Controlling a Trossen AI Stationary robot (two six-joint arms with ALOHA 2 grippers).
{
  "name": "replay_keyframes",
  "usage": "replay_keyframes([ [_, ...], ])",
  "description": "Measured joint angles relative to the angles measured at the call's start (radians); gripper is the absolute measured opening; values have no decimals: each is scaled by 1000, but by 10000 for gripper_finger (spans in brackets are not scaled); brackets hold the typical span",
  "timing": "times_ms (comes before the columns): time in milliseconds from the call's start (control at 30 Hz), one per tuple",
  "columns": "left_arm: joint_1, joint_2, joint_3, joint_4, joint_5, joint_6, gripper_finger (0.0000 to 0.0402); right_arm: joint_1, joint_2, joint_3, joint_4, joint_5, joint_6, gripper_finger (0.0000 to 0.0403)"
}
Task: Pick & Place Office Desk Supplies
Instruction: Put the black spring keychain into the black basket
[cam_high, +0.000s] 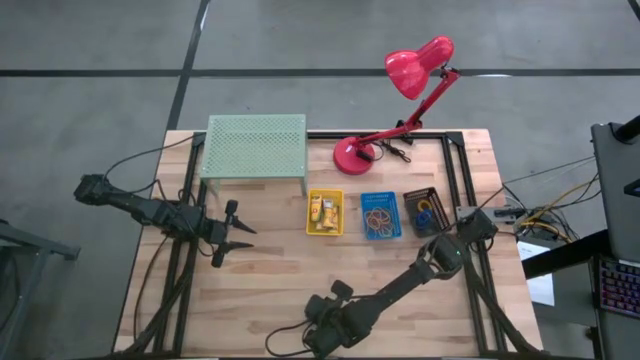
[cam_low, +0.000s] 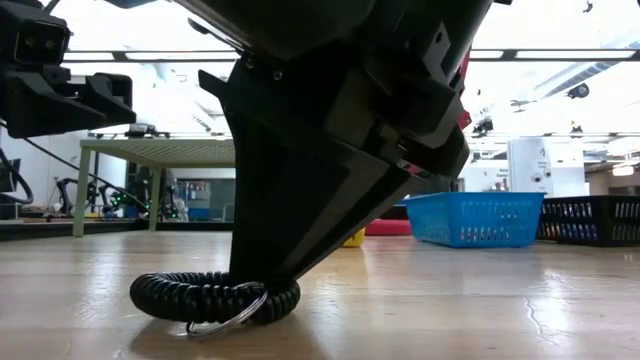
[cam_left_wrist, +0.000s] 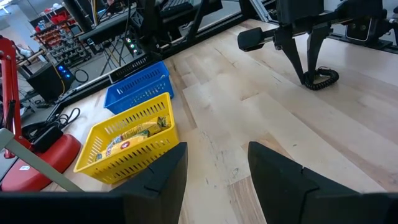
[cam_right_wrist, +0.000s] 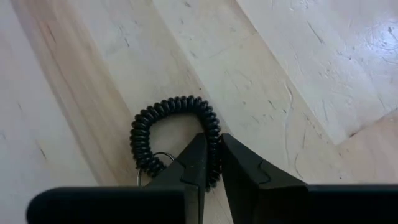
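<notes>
A black coiled cord loop (cam_right_wrist: 174, 130) with a thin metal ring (cam_right_wrist: 148, 163) lies flat on the wood near the table's near edge; the low view shows the cord loop (cam_low: 195, 295) too. My right gripper (cam_right_wrist: 212, 160) stands over it, pointing down, shut on its coil. In the high view the right gripper (cam_high: 322, 332) hides the loop. My left gripper (cam_left_wrist: 217, 171) is open and hovers over bare wood at the table's left middle (cam_high: 243, 237), touching nothing. Small yellow packets (cam_left_wrist: 134, 134) lie in a yellow basket (cam_high: 325, 212). My right gripper pinches one side of the cord loop (cam_right_wrist: 214, 146) between its two fingers, one fingertip (cam_right_wrist: 194, 163) inside the loop and the other outside. The fingers come from above, pointing down, across the coil. The loop lies flat on the table, ring beside it.
Yellow, blue (cam_high: 381, 215) and black (cam_high: 424, 210) baskets stand in a row right of centre. A pale green mesh shelf (cam_high: 255, 145) stands at the far left, and a red desk lamp (cam_high: 400, 100) at the far edge. Bare wood lies between the two grippers.
</notes>
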Motion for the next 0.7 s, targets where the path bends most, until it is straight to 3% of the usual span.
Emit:
replay_keyframes([
  [233,0,0,0,0,0,0,173,0,0,5,-1,-1,0,34],
  [700,0,0,0,0,0,0,173,9,-43,145,-39,23,-52,34],
])
